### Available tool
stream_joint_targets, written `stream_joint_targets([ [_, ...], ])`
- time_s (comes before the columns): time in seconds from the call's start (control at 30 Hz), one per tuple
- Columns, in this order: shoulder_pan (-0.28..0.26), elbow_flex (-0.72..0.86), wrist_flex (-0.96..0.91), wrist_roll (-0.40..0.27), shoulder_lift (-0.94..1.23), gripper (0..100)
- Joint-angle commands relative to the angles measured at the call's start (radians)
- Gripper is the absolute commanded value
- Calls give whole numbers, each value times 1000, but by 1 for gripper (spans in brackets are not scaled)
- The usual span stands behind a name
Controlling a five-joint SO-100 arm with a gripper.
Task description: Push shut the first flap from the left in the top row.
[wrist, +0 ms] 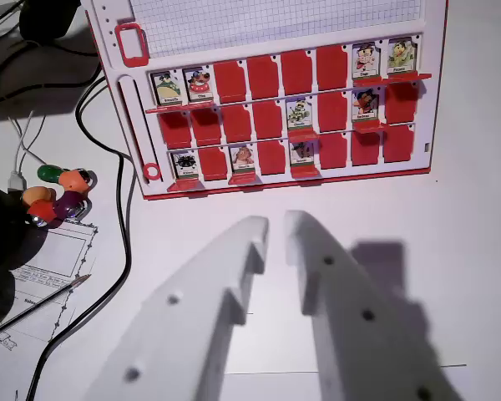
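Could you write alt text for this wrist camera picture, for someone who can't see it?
A white gripper, slightly open and holding nothing, hovers over a white table short of a red game board whose picture flaps are partly raised. A black cable lies at the wrist view's left.

This looks like a hobby desk or small home lab rather than a factory floor. A plain white table (476, 209) holds a red-and-white board game (275, 100) with picture flaps. Black cables (121, 242) trail loose across the surface beside a thin white wire (21, 150). A printed sheet of paper (46, 267) lies at the wrist view's left with a pencil (42, 302) on it, near a cluster of coloured beads (57, 194).
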Motion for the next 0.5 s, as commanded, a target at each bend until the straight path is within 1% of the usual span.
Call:
stream_joint_targets([
  [0.0, 2, -107, 2, 5, -18, 2],
  [0.47, 5, -163, -8, 18, -80, 2],
])
